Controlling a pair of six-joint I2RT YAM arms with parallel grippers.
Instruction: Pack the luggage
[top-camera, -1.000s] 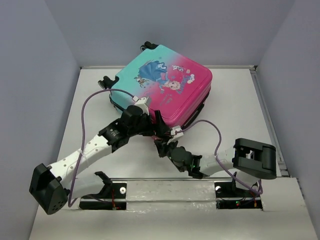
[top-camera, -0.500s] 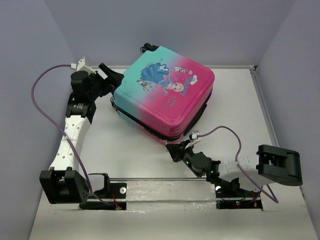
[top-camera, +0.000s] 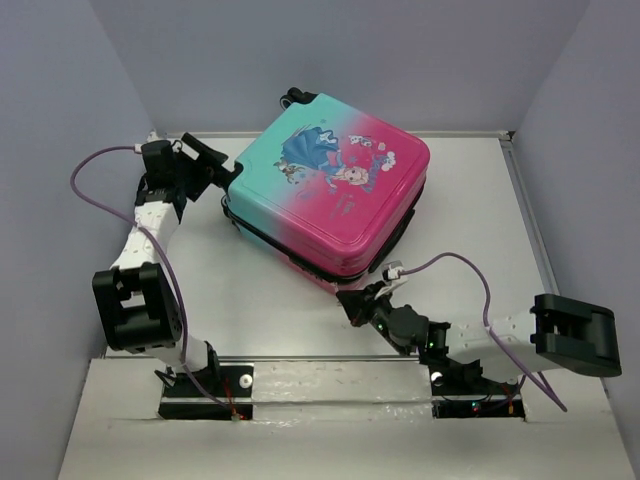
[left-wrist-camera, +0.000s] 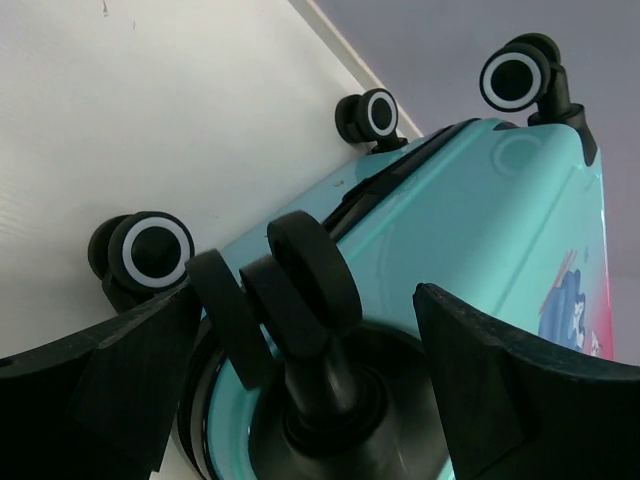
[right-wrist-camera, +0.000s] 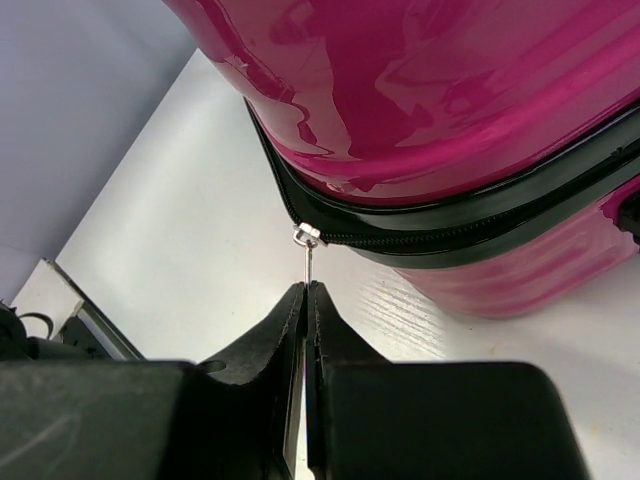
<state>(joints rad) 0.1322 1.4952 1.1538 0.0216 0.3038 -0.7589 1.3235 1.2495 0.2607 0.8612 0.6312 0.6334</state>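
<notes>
The white table (top-camera: 250, 290) fills the middle of the overhead view, boxed in by plain pale grey walls (top-camera: 60, 100) at the left, back and right, with a thin raised edge along its far and right sides; a strip of shiny metal (top-camera: 340, 378) runs across the bottom of the frame where the two arm bases are bolted; the luggage (top-camera: 335, 190) lies flat and closed in the upper centre of that view, printed side up, teal toward the upper left and pink toward the lower right, set at an angle to the table edges; the left gripper (top-camera: 222, 170) sits at the upper left beside the teal corner, its fingers (left-wrist-camera: 500, 380) spread wide on either side of a black wheel (left-wrist-camera: 300, 290), not touching it as far as the wrist view shows; three more white-hubbed wheels show beyond it; the right gripper (top-camera: 352, 303) is at the lower centre, at the pink corner, jaws pressed together on the small metal zipper pull (right-wrist-camera: 308, 262), which hangs from the black zipper band (right-wrist-camera: 450, 225).
</notes>
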